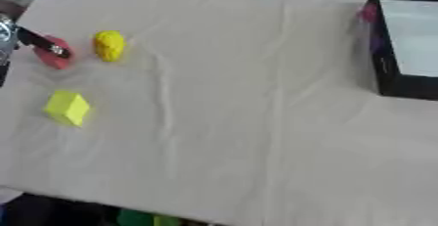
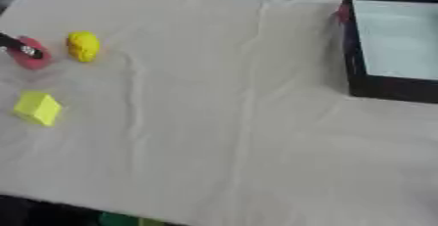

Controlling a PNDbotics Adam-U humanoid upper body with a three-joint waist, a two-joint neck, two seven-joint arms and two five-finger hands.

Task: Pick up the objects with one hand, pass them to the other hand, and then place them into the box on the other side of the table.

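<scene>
A red object (image 1: 53,54) lies at the table's far left, and my left hand (image 1: 34,39) reaches in from the left edge with a black, silver-tipped part across the top of it. Most of that hand is out of the picture. Just right of the red object sits a rounded yellow object (image 1: 109,45). A yellow block (image 1: 67,107) rests nearer to me, apart from the hand. The black box (image 2: 352,58) with a pale inside stands at the far right. My right hand shows in neither view.
A creased beige cloth (image 1: 239,122) covers the table. Something pink and purple (image 1: 369,14) sits against the box's left wall. Green things (image 1: 137,217) show below the table's front edge.
</scene>
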